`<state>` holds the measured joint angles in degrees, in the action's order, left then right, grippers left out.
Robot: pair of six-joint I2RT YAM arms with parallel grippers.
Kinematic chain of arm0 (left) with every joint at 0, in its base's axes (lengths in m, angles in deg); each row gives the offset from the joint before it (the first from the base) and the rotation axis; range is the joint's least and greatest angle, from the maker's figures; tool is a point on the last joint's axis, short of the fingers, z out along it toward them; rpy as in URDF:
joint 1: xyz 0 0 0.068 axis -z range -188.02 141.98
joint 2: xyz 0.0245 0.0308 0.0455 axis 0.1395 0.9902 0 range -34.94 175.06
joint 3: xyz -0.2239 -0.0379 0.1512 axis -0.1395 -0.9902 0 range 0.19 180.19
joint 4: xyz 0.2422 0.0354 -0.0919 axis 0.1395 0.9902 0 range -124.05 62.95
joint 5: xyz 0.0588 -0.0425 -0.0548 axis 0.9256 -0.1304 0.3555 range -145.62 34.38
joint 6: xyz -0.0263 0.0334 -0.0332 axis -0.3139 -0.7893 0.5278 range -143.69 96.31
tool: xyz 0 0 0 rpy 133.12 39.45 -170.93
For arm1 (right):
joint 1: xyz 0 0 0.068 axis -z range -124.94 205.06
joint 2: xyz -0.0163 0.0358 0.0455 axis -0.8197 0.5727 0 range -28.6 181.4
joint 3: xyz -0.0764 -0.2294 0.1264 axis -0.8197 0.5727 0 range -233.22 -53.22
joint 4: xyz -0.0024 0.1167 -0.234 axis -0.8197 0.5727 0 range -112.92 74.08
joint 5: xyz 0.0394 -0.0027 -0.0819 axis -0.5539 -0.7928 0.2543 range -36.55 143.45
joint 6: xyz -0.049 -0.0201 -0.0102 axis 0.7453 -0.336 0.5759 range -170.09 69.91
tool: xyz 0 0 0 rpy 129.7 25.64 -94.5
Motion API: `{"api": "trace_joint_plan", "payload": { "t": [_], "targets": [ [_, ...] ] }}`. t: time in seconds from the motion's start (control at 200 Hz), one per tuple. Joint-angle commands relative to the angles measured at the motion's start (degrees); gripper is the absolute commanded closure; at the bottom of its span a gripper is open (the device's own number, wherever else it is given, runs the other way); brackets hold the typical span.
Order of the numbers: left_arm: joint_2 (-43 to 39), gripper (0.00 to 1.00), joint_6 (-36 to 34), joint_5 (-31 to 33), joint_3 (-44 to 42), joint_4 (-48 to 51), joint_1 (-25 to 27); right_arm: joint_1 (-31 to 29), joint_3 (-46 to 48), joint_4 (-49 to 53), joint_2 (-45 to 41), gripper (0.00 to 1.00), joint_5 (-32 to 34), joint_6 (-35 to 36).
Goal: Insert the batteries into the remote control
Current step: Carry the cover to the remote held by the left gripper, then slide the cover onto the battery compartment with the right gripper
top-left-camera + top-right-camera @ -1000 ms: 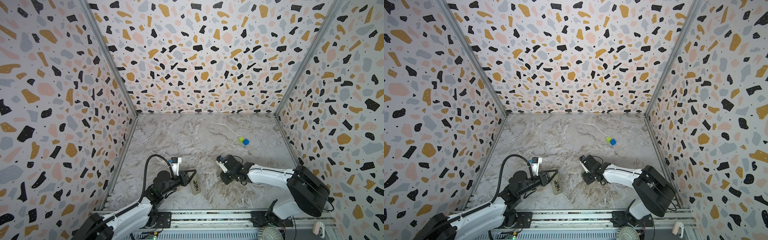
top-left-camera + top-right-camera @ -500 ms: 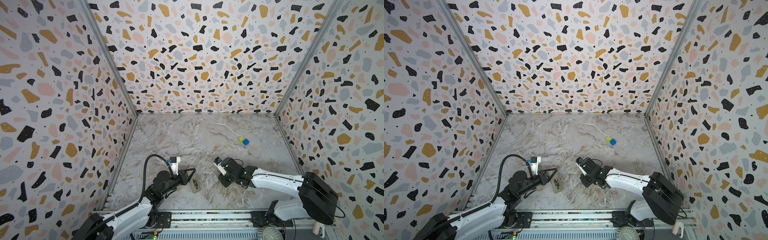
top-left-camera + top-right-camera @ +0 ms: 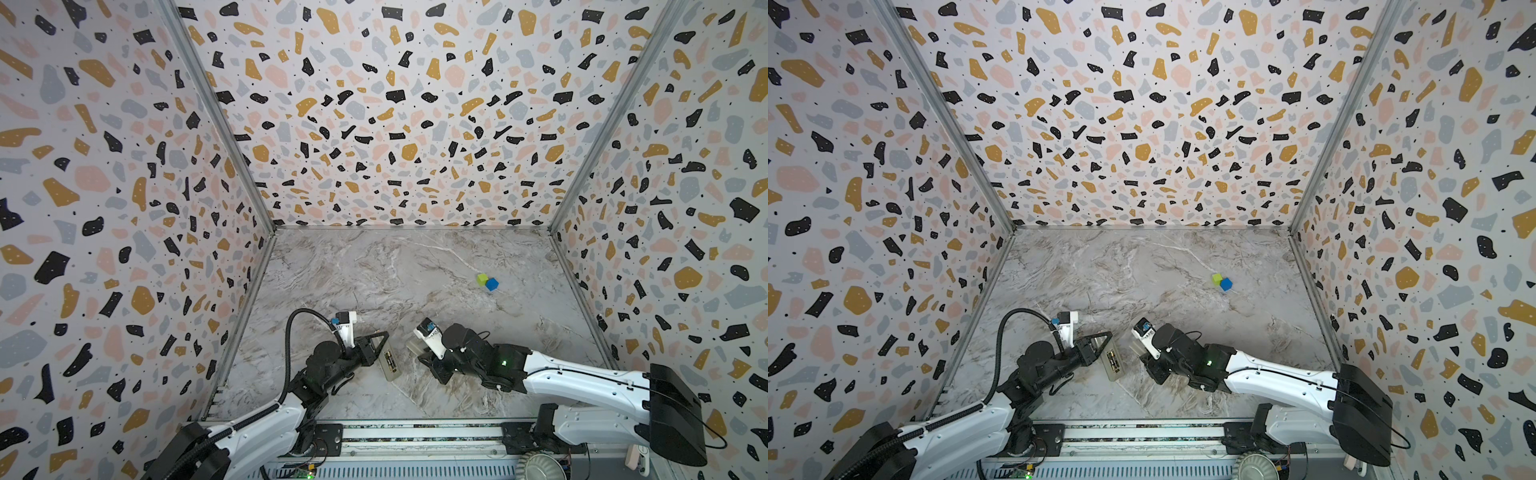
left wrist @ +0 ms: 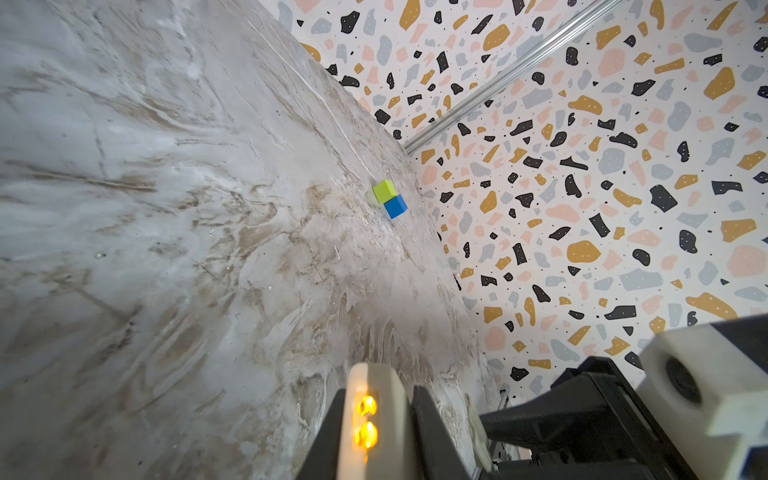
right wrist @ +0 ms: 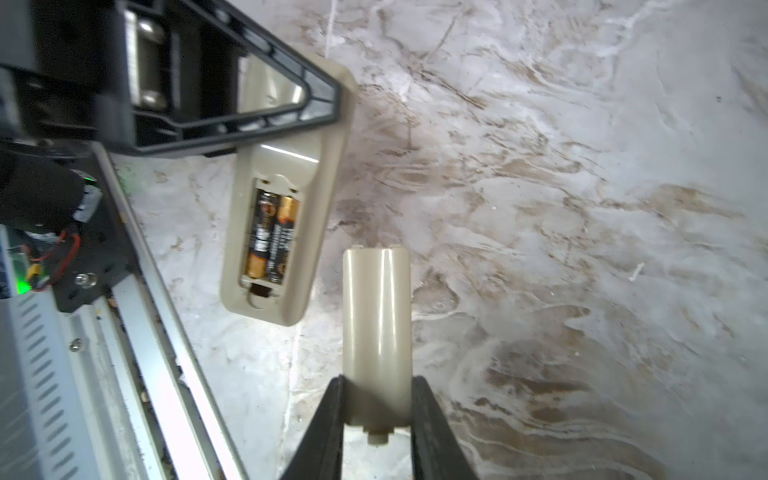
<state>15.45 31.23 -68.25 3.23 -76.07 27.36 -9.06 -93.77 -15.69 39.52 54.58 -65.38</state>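
My left gripper [image 3: 380, 343] is shut on one end of the remote control [image 3: 388, 361], holding it back side up. Its open compartment shows in the right wrist view, where two batteries [image 5: 272, 232] lie side by side inside the remote control [image 5: 291, 199]. The left wrist view sees the remote control [image 4: 374, 399] edge-on between the jaws of the left gripper [image 4: 380, 390]. Just right of the remote, my right gripper [image 3: 424, 353] is shut on a beige battery cover [image 5: 376, 324], which juts out past the fingertips of the right gripper [image 5: 377, 380].
A green cube [image 3: 482, 279] and a blue cube [image 3: 492, 284] sit touching each other far back on the right of the marble floor [image 3: 374, 282]. Patterned walls close in three sides. A metal rail [image 3: 415, 432] runs along the front edge.
My right gripper has slid a little to the left with the cover, closer to the remote. The left arm and the remote have stayed put.
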Motion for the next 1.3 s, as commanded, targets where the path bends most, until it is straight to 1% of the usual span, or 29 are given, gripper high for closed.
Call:
{"api": "trace_joint_plan", "payload": {
  "t": [0.0, 0.325, 0.741, 0.966, 1.296],
  "targets": [
    [-0.14, 1.00, 0.37, 1.62, 1.52, -4.74, 0.13, -0.64, -2.31, -3.81, 0.60, 0.91, -2.65, -2.79],
    [-0.17, 1.00, 0.19, 2.88, 1.12, -4.51, 0.13, -3.35, -5.36, -7.68, 7.13, 0.94, -3.23, -6.56],
    [-0.95, 1.00, 0.06, 4.71, 0.47, -4.06, 0.13, -3.83, -7.93, -8.37, 12.48, 0.95, -3.20, -7.32],
    [-1.87, 1.00, 0.02, 5.68, 0.38, -2.94, 0.13, -3.96, -8.40, -8.37, 13.25, 0.96, -2.05, -8.02],
    [-1.44, 1.00, 0.28, 5.85, 0.67, -3.26, 0.13, -3.94, -9.01, -9.50, 15.10, 0.96, -2.08, -8.57]
  ]
}}
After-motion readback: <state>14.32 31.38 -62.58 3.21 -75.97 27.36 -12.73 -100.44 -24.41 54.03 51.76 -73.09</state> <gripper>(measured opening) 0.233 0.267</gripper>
